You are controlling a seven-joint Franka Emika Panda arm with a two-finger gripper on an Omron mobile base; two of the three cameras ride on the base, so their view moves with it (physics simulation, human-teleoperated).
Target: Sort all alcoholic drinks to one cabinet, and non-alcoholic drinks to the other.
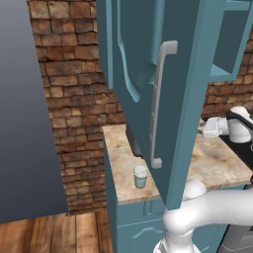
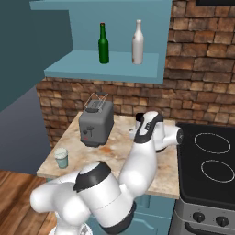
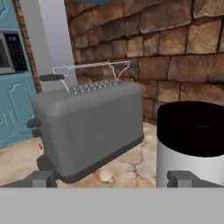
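On the speckled beige stone counter (image 2: 114, 153), from left to right: one small pale lidded cup with a greenish band (image 2: 61, 158) near the left front edge, one grey metal toaster (image 2: 95, 123), then one straight white cylinder flask with a black cap (image 3: 191, 144), seen close in the hand view. The two-finger gripper (image 3: 111, 178) is spread wide and holds nothing; its right fingertip (image 3: 186, 179) sits just before the flask. On the open blue cabinet shelf (image 2: 110, 69) above stand two bottles: one green glass bottle (image 2: 103, 44), and to its right one slim cream-white narrow-necked bottle (image 2: 137, 42). No writing is legible.
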